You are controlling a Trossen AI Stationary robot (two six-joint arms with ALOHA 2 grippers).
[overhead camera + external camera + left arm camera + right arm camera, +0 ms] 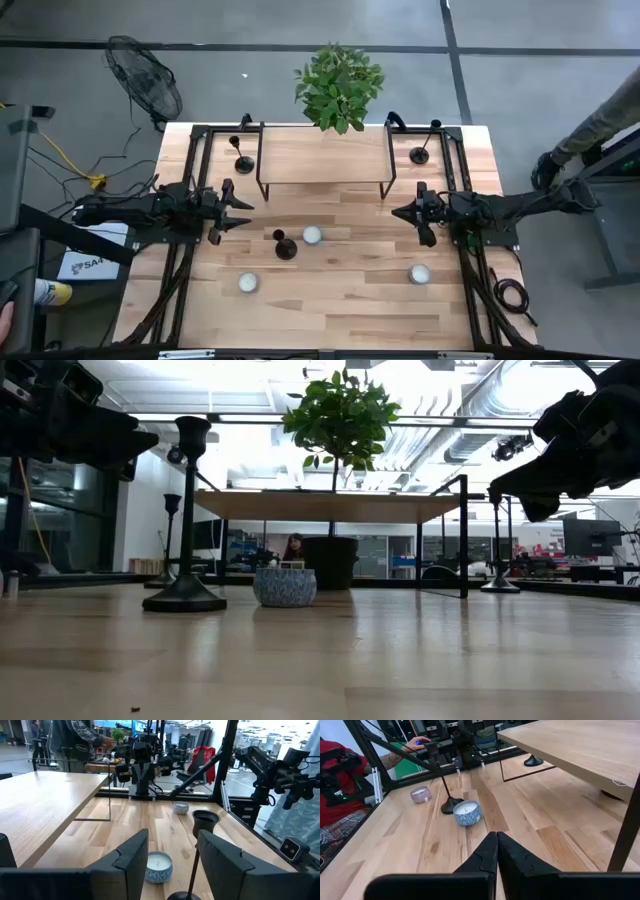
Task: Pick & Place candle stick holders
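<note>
Since the left gripper [243, 212], fingers apart, sits left of the centre candlestick holder [285, 245], a sloppy approach could topple it onto the white candle [312, 235]; the right gripper [399, 212] waits pinched together.

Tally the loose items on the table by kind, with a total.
Black candle stick holders: 3
White candles: 3
Potted plant: 1
Raised wooden shelf: 1
Total: 8
</note>
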